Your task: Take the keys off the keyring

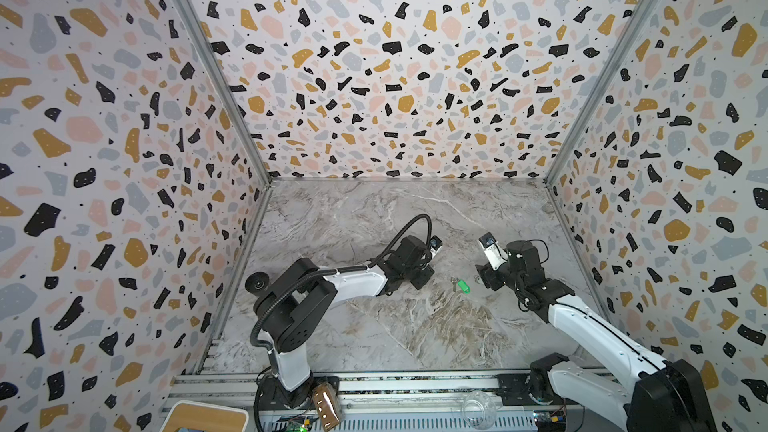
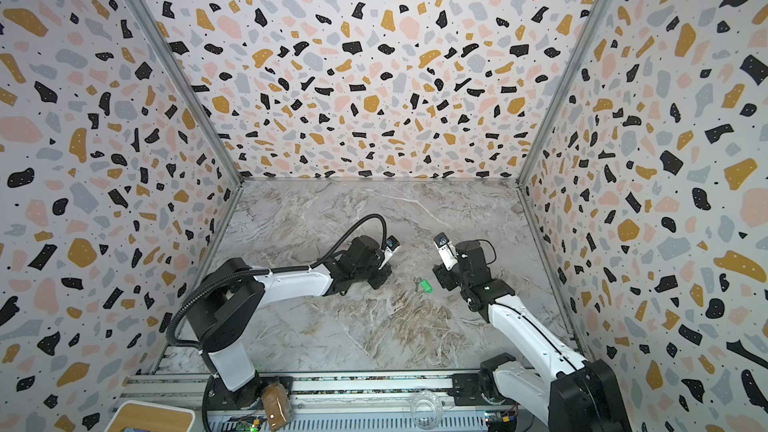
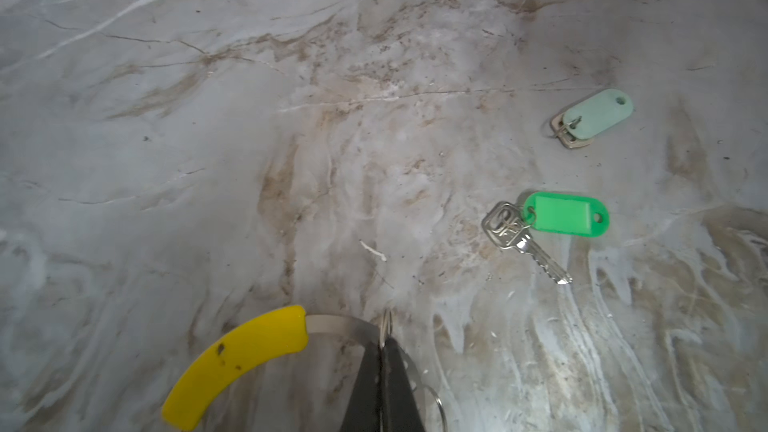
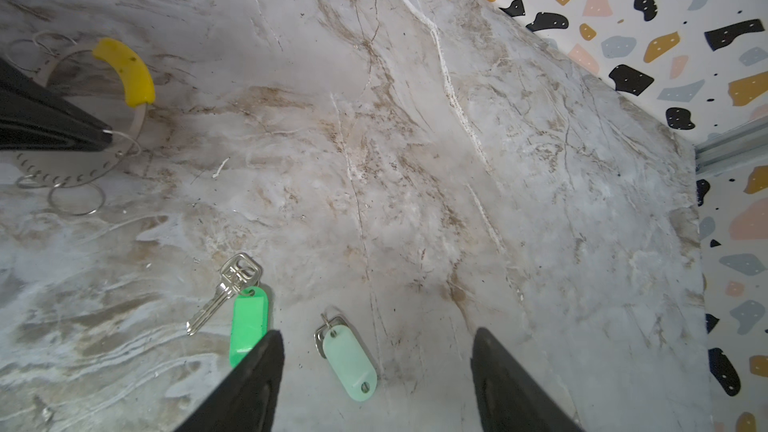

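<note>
The keyring [image 3: 332, 322], a thin grey hoop with a yellow sleeve [image 3: 237, 361], is held above the marble table. My left gripper [image 3: 384, 340] is shut on it, pinching a small wire ring at the hoop's rim. The right wrist view shows the same hoop [image 4: 139, 118] beside the left fingers [image 4: 50, 126]. Both keys lie loose on the table, apart from the hoop. One has a bright green tag [image 3: 565, 214] [image 4: 249, 322] [image 1: 463, 285] [image 2: 426, 285], the other a pale mint tag [image 3: 598, 114] [image 4: 351, 363]. My right gripper [image 4: 376, 332] is open above the mint-tagged key.
Empty split rings [image 4: 75, 199] hang on the hoop. A dark round roll [image 1: 258, 282] sits by the left arm. A glass jar [image 1: 478, 409], a brown jar [image 1: 326, 405] and a wooden tray [image 1: 208, 417] stand at the front rail. Patterned walls close three sides.
</note>
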